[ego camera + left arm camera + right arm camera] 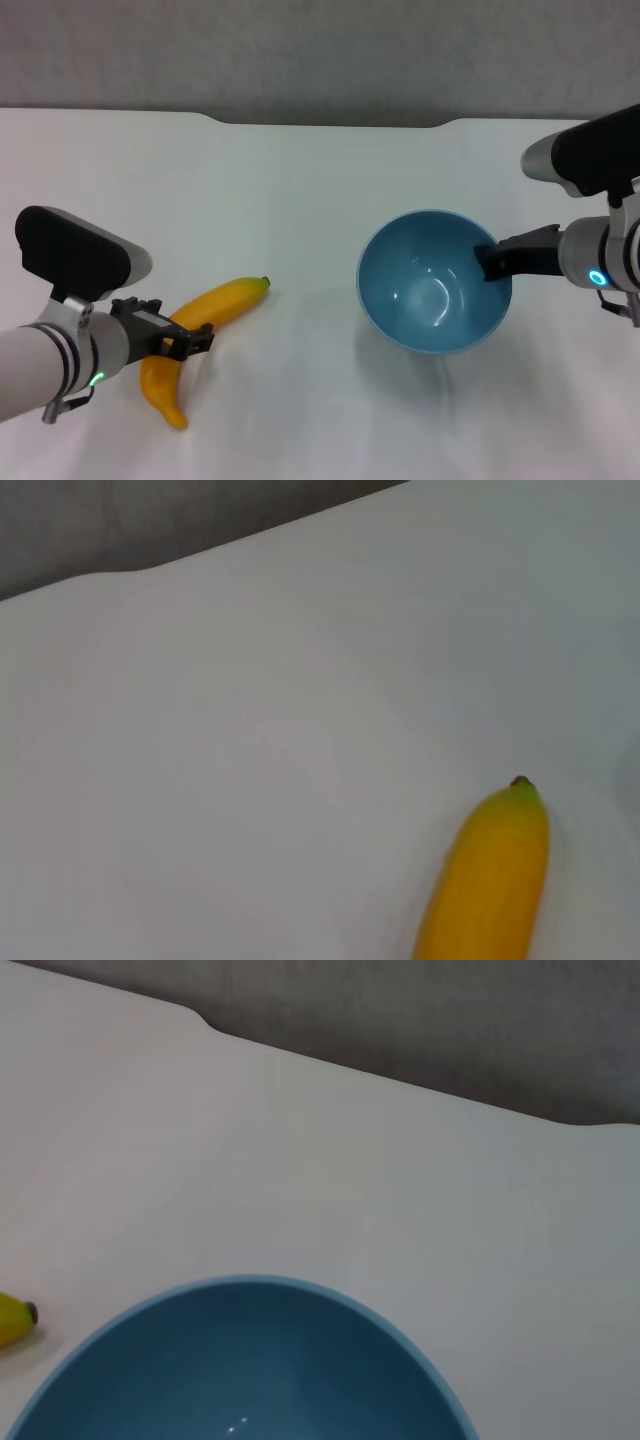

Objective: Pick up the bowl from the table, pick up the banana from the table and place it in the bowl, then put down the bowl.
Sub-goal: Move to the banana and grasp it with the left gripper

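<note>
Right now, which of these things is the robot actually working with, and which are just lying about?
Part of the job:
- bowl, right gripper clamped on its rim
- banana, left gripper around its middle
- table under them

Just lying about:
- nothing; only a grey wall behind

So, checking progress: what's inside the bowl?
Nothing: the bowl shows only its bare blue inside. The banana lies on the table. The right claw covers a bit of rim.

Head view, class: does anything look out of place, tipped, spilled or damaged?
Nothing stands out. The bowl looks intact and empty, the right gripper at its rim. The banana lies unmarked on the table, the left gripper around it.
</note>
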Motion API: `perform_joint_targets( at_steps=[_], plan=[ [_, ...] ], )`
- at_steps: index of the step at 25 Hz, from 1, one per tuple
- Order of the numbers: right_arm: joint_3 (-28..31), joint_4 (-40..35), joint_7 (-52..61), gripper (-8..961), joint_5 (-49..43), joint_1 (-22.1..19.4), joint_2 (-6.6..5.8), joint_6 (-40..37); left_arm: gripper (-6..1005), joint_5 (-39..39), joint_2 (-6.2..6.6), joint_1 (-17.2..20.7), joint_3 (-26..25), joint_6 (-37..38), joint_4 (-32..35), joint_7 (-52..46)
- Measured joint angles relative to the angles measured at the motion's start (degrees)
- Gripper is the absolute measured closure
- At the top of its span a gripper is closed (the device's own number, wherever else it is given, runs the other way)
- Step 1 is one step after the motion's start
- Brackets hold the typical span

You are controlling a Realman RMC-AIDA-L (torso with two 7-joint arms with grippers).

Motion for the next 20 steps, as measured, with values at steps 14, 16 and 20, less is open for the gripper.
perform_joint_targets(
  at_steps=[14,16,20],
  plan=[
    [-1.1,0.7,0.0,915,0.1,0.2,0.02,0.0,246,0.2,0.0,-1.5,0.0,1.7,4.1,0.1],
    [-1.1,0.7,0.0,915,0.1,0.2,0.02,0.0,246,0.4,0.0,-1.7,0.0,1.7,4.3,0.0],
    [-1.2,1.1,0.0,915,0.1,0.1,0.02,-0.1,248,0.4,0.0,-1.7,0.0,1.7,4.3,-0.1]
  ],
)
